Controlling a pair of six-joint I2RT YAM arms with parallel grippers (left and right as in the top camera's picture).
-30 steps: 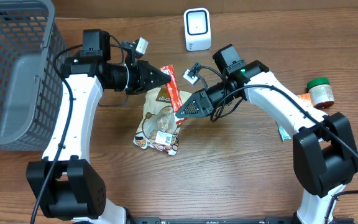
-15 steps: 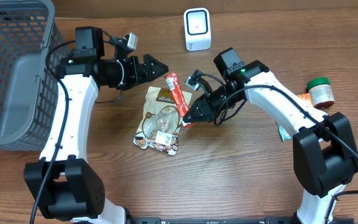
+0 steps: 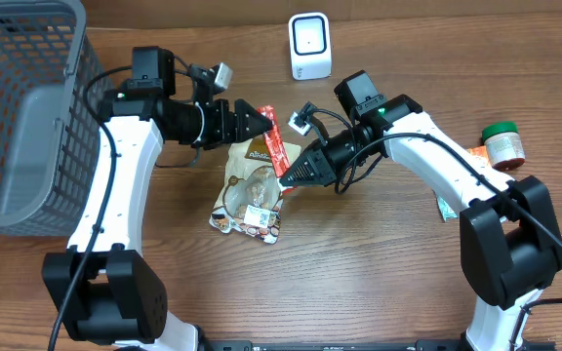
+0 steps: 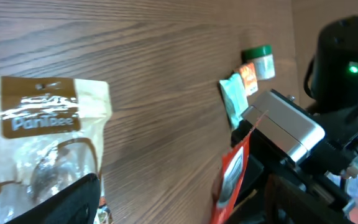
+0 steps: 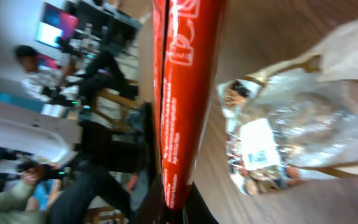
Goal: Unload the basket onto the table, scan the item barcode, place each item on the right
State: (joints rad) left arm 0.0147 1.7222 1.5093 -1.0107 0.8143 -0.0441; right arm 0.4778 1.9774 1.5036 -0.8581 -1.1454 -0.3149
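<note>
1. A grey basket (image 3: 18, 107) stands well to the left of the left gripper (image 3: 258, 122). A clear-windowed pouch (image 3: 247, 190) of brown snacks lies flat on the desk (image 3: 359, 263), just under both gripper tips.
2. The right gripper (image 3: 287, 178) is clenched on the lower end of a red packet (image 3: 275, 144).
3. The left gripper's jaws are spread wide, with the packet's upper end between them; whether they touch it cannot be told.
4. The packet's long axis runs from the right gripper straight toward the left gripper, above the pouch.

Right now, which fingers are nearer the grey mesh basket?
Left. The left fingers are right of the basket, beside the red stick packet's top; right fingers, farther right, grip that packet's lower end.
</note>
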